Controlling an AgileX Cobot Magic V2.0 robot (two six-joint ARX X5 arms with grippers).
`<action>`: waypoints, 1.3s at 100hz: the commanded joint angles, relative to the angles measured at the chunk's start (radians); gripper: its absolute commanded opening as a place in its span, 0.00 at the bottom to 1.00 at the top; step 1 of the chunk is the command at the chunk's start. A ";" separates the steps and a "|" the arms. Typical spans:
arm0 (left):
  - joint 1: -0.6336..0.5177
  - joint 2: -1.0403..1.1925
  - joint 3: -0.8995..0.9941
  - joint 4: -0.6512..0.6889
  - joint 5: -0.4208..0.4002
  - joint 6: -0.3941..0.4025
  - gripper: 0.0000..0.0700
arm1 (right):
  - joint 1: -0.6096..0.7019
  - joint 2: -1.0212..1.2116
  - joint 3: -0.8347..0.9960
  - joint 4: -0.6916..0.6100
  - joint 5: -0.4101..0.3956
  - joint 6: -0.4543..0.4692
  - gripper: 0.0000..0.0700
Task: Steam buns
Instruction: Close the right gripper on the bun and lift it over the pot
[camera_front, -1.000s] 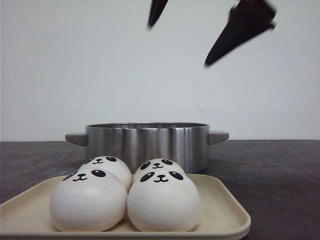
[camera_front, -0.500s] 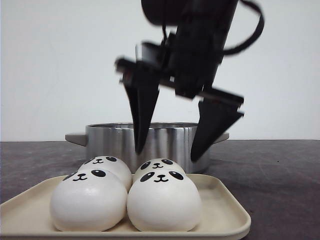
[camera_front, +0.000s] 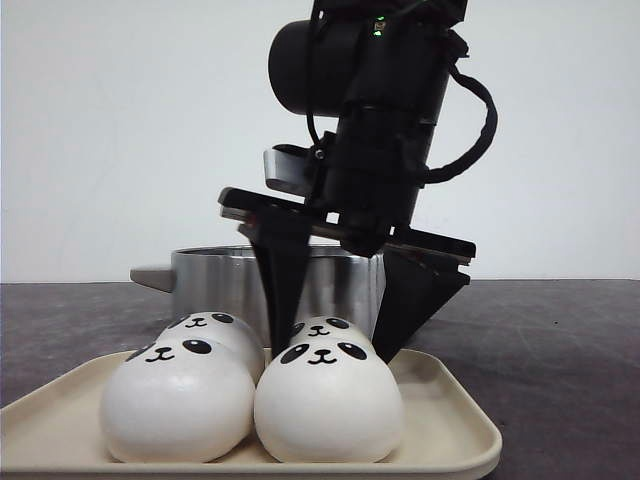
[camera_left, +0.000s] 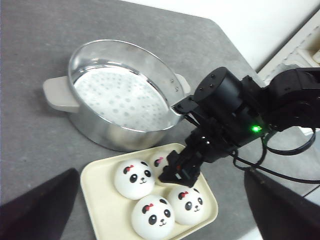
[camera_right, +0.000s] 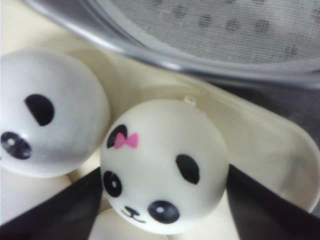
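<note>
— Buns (camera_front: 255, 395) first: where do they sit?

— Four white ones with panda faces, packed together on a cream tray (camera_front: 450, 415) at the near edge of the dark table (camera_front: 560, 340). Seen from the left wrist, each carries a small pink bow above the eyes.

— Start with the biggest thing, though.

— That is the right arm (camera_front: 385, 110), black, hanging over the tray. Behind the tray stands a steel pot (camera_front: 215, 280) with grey side handles; its floor is a white perforated sheet (camera_left: 117, 97), visible from above.

— And the right gripper (camera_front: 335, 335)?

— Spread wide, its two black fingers (camera_front: 283, 290) pointing down on either side of the far right bun (camera_right: 165, 172). In the right wrist view that bun fills the gap between them, a dark fingertip at each flank. Whether they touch it I cannot tell.

— The left gripper (camera_left: 160, 210)?

— Only two blurred dark fingers at the corners of its own camera view, far apart, with nothing between them, high above tray and pot.
</note>
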 joint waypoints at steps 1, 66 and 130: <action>-0.007 0.001 0.011 0.010 -0.006 -0.001 0.89 | 0.005 0.035 0.012 0.005 0.005 0.027 0.57; -0.039 0.001 0.011 0.031 -0.045 -0.001 0.89 | 0.057 -0.242 0.128 -0.063 -0.046 -0.012 0.01; -0.050 0.001 0.011 0.045 -0.045 -0.025 0.89 | -0.200 -0.022 0.491 0.010 0.128 -0.187 0.01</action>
